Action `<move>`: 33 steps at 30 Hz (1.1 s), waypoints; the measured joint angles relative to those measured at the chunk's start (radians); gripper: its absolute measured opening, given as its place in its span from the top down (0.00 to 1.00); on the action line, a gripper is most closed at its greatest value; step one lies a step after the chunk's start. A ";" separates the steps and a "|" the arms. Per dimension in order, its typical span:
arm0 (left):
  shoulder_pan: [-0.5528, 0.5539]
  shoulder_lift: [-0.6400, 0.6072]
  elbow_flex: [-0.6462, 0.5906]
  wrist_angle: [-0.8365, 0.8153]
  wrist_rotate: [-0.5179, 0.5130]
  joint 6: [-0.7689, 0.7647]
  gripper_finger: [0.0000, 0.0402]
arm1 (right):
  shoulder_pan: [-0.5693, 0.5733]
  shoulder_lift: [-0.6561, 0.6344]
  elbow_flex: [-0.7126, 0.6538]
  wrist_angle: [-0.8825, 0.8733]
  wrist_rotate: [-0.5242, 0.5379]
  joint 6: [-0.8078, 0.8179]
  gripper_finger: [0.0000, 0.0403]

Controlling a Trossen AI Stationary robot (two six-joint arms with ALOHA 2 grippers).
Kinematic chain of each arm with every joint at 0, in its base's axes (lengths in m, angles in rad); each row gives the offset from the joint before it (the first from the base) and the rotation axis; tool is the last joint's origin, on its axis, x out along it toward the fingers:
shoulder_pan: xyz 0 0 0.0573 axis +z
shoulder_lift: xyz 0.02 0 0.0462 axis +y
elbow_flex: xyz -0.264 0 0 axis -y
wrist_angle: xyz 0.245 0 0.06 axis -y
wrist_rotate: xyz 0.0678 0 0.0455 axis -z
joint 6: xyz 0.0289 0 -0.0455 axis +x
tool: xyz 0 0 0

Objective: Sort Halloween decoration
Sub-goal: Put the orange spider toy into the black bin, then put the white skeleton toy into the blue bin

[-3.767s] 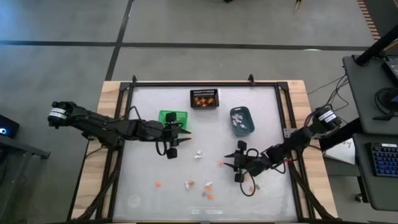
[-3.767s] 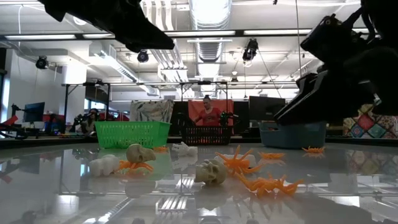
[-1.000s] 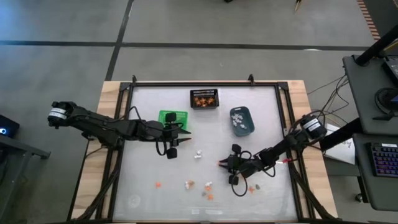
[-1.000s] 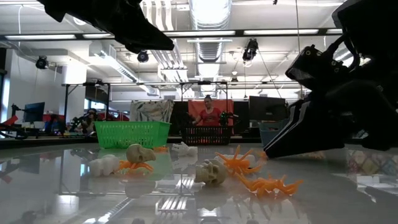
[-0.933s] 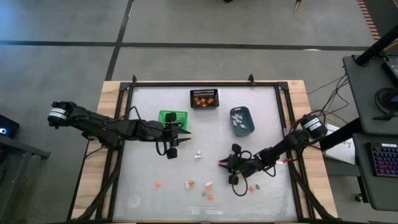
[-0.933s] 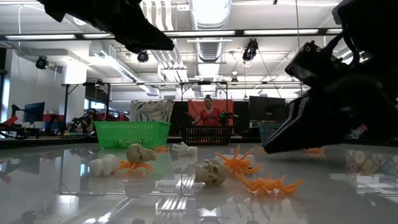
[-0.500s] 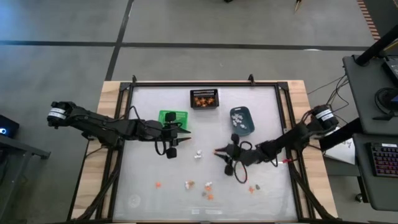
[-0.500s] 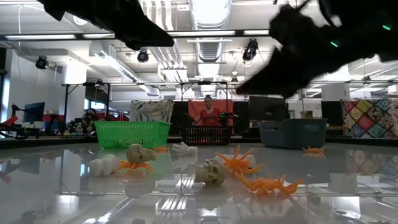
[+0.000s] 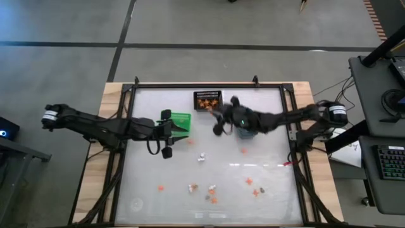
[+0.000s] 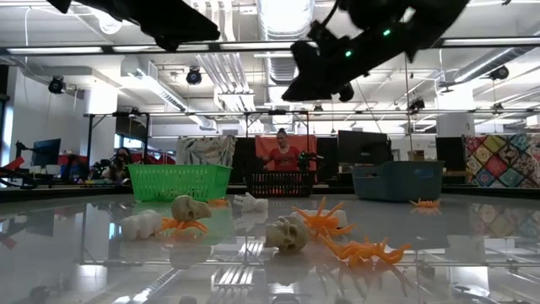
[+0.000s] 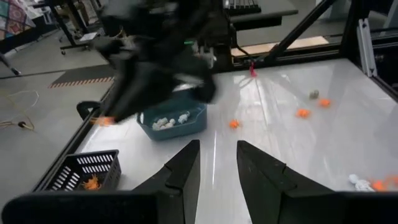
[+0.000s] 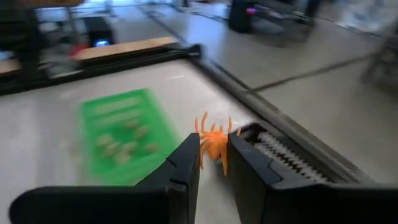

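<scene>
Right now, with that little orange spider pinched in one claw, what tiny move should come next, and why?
Probably the right claw should ease on over the black mesh bin and only then let go. It is shut on an orange spider, that bin already holds orange pieces, and the wrist view shows the spider just short of the bin's rim, not yet over it. The left claw waits by the green bin.

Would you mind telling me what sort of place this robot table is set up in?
Probably a robotics lab or workshop: ceiling ducts over an open hall, monitors at benches behind, and a keyboard on a desk beside the table.
</scene>
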 joint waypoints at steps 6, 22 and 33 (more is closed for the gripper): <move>0.000 -0.031 0.000 -0.022 0.000 -0.001 0.78 | -0.164 0.092 0.070 -0.008 -0.052 0.074 0.83; 0.000 -0.021 -0.001 -0.027 0.000 -0.001 0.78 | -0.260 0.355 0.333 -0.332 -0.134 0.251 0.71; -0.003 -0.020 -0.001 -0.097 0.000 -0.084 0.78 | -0.260 0.269 0.371 -0.431 -0.168 0.192 0.58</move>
